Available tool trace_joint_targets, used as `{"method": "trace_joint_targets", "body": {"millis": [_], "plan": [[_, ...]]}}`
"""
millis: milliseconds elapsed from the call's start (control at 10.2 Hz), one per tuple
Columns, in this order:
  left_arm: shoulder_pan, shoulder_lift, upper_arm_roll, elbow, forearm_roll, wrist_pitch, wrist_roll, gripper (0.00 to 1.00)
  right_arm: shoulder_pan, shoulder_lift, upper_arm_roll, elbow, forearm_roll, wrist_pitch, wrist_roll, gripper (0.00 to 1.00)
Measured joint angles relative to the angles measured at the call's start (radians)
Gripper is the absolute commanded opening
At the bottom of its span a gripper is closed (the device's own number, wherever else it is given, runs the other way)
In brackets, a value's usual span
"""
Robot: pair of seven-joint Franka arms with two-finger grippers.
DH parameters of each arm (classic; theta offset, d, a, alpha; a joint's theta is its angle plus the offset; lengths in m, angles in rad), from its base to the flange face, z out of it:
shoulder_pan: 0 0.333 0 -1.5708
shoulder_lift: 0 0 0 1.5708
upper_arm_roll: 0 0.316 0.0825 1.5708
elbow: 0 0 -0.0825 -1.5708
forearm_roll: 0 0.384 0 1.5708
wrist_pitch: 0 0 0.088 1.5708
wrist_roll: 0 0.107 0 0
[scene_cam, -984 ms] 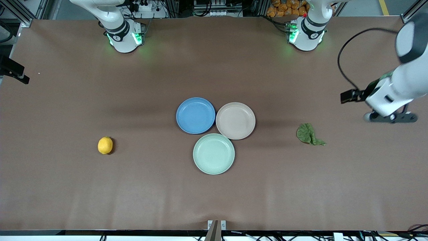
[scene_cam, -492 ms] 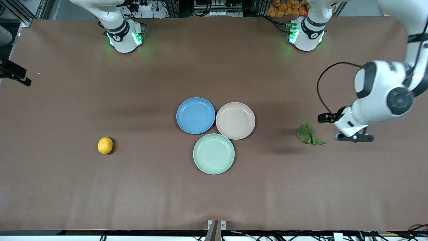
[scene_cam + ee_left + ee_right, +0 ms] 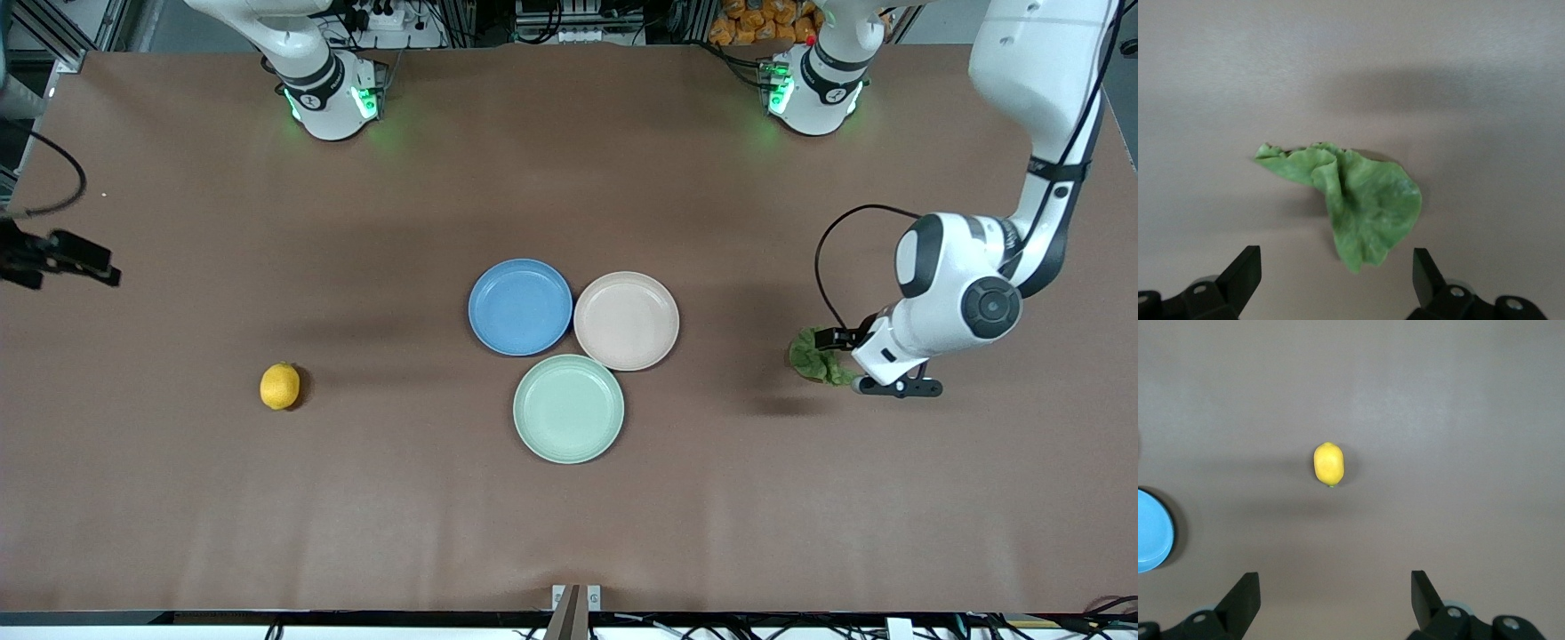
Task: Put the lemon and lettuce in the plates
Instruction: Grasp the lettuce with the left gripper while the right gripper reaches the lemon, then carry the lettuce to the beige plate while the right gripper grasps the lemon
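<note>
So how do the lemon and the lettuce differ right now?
The lemon is a small, smooth yellow oval; the lettuce is a flat, wrinkled green leaf, wider than the lemon. The lemon lies toward the right arm's end of the table, the lettuce toward the left arm's. The open left gripper is low over the lettuce; the open right gripper is higher over the lemon. Both rest on the bare table, outside the plates.

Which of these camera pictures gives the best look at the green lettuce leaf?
The left wrist view: the lettuce fills the middle, whole and unblocked, wrinkles and pointed tail plain, lying on the table ahead of the open left gripper. The front view shows it small, partly covered by the arm. The right wrist view shows none of it.
</note>
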Motion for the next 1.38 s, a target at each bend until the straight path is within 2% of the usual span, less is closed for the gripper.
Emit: {"method": "trace_joint_targets", "body": {"millis": [295,393,492,590,689,984,1180,1377], "plan": [[0.0,0.07,0.001,0.0,0.0,0.07,-0.021,0.79,0.007,0.119,0.009,-0.002,0.017,0.099,0.003,1.0],[0.0,0.086,0.0,0.0,0.0,0.08,-0.027,0.6,0.007,0.158,0.009,-0.002,0.034,0.118,0.007,1.0],[-0.001,0.1,0.0,0.001,0.022,0.089,-0.039,0.19,0.007,0.188,0.009,-0.002,0.043,0.132,0.011,1.0],[-0.002,0.11,-0.001,0.001,0.072,0.098,-0.081,0.0,0.007,0.216,0.009,-0.002,0.045,0.15,0.013,1.0],[-0.006,0.114,-0.003,0.003,0.123,0.101,-0.144,0.0,0.007,0.251,0.009,-0.003,0.046,0.177,0.014,1.0],[-0.035,0.111,-0.011,0.017,0.153,0.101,-0.255,0.0,0.009,0.383,0.01,-0.004,0.055,0.271,0.017,1.0],[-0.036,0.099,-0.017,0.036,0.146,0.092,-0.272,0.0,0.014,0.46,0.011,-0.003,0.081,0.295,0.028,1.0],[-0.035,0.072,-0.056,0.093,0.073,-0.013,-0.322,0.0,0.026,0.504,0.011,-0.003,0.084,0.309,0.063,1.0]]}}
